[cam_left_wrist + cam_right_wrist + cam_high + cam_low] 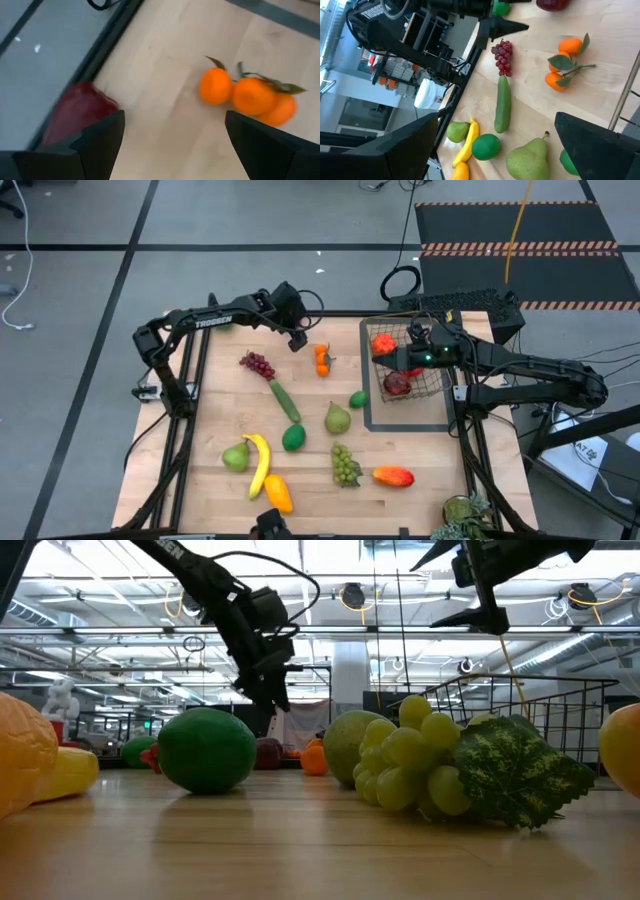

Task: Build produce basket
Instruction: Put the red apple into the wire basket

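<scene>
Produce lies spread over the wooden table: purple grapes [257, 364], a cucumber [285, 400], a pear [337, 418], green grapes [345, 465], a banana [260, 463], a mango [393, 476]. My left gripper [300, 340] hangs open near the far edge, just left of a cluster of oranges [245, 95]. A red fruit [80, 112] lies beside its other finger. The wire basket [430, 380] stands at the right with a dark red apple [397, 384] and another red fruit [383, 343] inside. My right gripper [412, 345] hovers open above the basket.
The basket stands on a flat dark tray frame [410, 420]. A lime [293, 438], a smaller lime [358, 399] and a green pear [235, 457] lie mid-table. A black box [470, 305] stands beyond the far right corner, and leafy greens [465, 515] lie at the near right.
</scene>
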`<state>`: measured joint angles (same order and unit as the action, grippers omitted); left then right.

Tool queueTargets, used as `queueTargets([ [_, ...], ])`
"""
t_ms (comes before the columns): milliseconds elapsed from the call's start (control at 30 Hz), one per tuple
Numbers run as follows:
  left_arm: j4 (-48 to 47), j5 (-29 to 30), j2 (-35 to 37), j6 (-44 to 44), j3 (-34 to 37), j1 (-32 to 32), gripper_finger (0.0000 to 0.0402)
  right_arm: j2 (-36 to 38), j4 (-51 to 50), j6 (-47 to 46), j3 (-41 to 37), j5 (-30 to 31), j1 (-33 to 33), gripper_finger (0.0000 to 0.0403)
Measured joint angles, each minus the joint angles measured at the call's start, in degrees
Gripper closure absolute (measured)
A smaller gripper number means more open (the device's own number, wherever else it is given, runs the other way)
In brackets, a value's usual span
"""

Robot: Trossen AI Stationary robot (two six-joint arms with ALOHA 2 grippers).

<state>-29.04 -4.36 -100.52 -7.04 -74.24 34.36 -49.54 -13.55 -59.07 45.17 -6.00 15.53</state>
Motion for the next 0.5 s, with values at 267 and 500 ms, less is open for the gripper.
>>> queueTargets([
  [267, -0.20, -0.14, -1.06, -16.89, 0.00, 3.32, 0.0055, 0.00, -4.21, 0.24, 0.02, -0.07, 0.00, 0.0007],
  [500, 2.63, 0.28, -3.05, -38.28, 0.00, 5.48, 0.0055, 0.02, -5.16, 0.24, 0.02, -0.22, 0.00, 0.0007],
])
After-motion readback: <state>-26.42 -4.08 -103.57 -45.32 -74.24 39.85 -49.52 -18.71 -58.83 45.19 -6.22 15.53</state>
